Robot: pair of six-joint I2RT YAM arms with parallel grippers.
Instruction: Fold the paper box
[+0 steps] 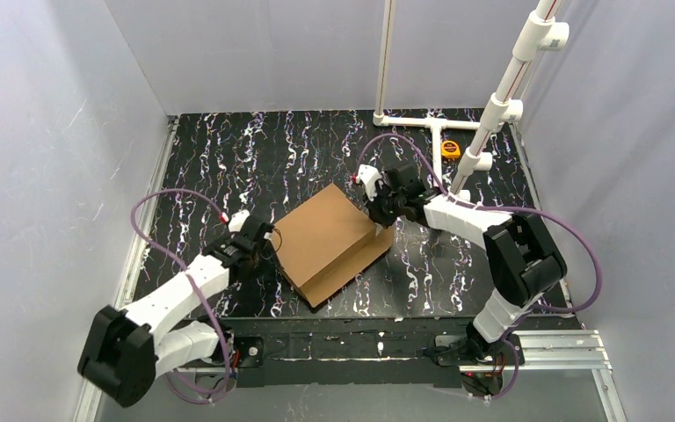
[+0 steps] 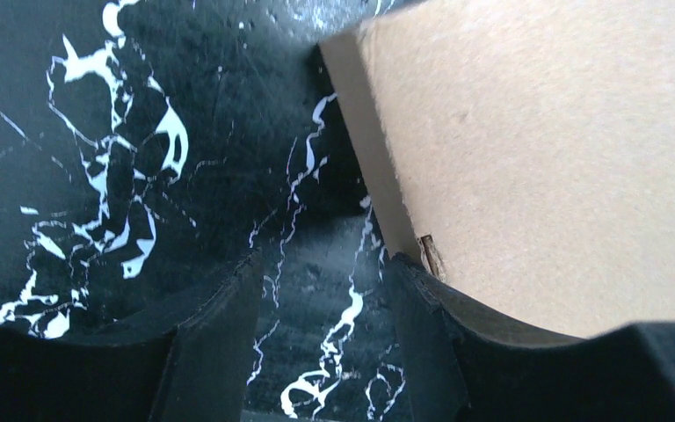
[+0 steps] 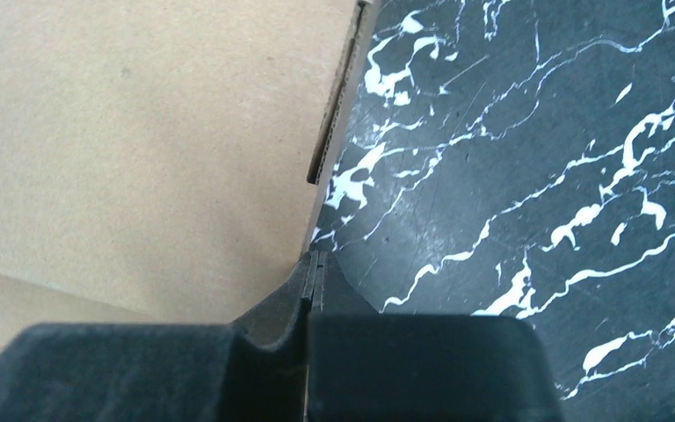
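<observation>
— Box [image 1: 330, 242] position?
— Mid-worktop [image 1: 228, 149], slightly toward the near edge, turned askew. Lid down, though seemingly not fully seated; impossible to tell about the tabs.
— Left gripper [image 1: 262, 239]?
— Jaws apart, holding nothing, with only worktop between. Moving at the box's left corner, one finger [image 2: 422, 334] just beside the side wall, maybe touching.
— Right gripper [image 1: 376, 207]?
— Pinched together, empty, tips butted against the box's far right edge.
— Step in hand, then?
— Likely squaring and closing the lid, judging by that two-sided bracket.
— How to do it well?
— Use the left as a backstop, flat against the corner, not clamped. Push with the right tips slowly, inward and slightly downward, near the fold rather than mid-panel. Match forces on both sides to avoid skating across the worktop. Ease off at any buckling of the cardboard. Check for a flush seam before letting go.
</observation>
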